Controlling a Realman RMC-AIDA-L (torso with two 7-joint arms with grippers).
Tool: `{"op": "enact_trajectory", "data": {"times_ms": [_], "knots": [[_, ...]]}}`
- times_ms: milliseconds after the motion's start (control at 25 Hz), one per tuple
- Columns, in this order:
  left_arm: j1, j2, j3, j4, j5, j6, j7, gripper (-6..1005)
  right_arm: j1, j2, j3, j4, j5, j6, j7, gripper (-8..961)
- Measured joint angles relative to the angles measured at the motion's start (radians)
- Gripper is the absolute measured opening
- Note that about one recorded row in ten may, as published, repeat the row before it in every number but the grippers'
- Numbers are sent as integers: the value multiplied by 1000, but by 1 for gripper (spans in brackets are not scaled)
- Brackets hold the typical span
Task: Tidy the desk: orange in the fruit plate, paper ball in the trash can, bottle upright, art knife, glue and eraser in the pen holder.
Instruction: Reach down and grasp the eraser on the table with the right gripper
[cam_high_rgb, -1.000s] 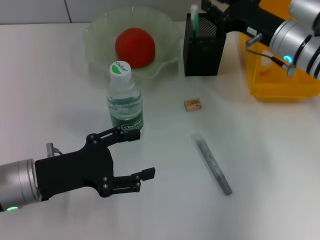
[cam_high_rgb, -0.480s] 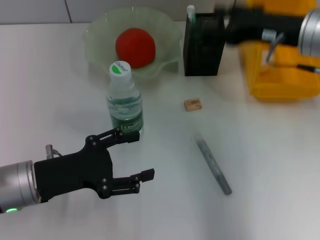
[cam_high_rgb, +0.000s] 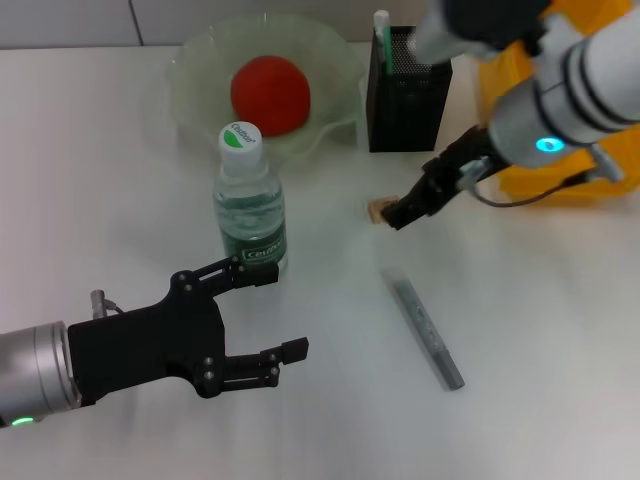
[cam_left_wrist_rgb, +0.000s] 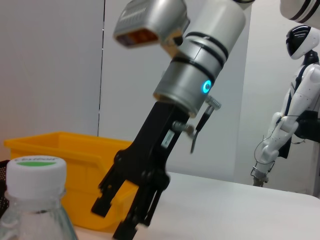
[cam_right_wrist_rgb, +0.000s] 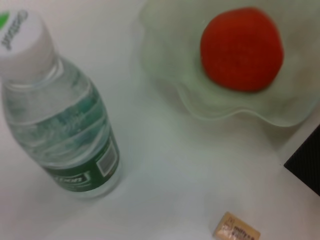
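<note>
Right claw (cam_high_rgb: 398, 215) has swung down from the pen holder (cam_high_rgb: 408, 90), fingers spread, beside the eraser (cam_high_rgb: 378, 209) on the table; eraser pickup underway, next needs closing; left claw (cam_high_rgb: 270, 312) idle, spread.

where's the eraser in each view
Head view: eraser on the table, mid-frame, partly hidden behind the right end effector.
Left wrist view: not in it.
Right wrist view: bottom edge, on bare table.
Shared landmark: the bottle.

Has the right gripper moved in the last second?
Yes. The right gripper has swung from above the pen holder down toward the robot, to the eraser.
</note>
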Motion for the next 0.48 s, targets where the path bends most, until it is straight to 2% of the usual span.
{"op": "enact_trajectory", "data": {"times_ms": [200, 480], "knots": [[1, 0, 0, 0, 0, 4, 0, 859, 101, 2, -20, 150, -37, 45, 92, 833], [1, 0, 0, 0, -1, 6, 5, 859, 156, 6, -65, 307, -38, 164, 168, 821]]}}
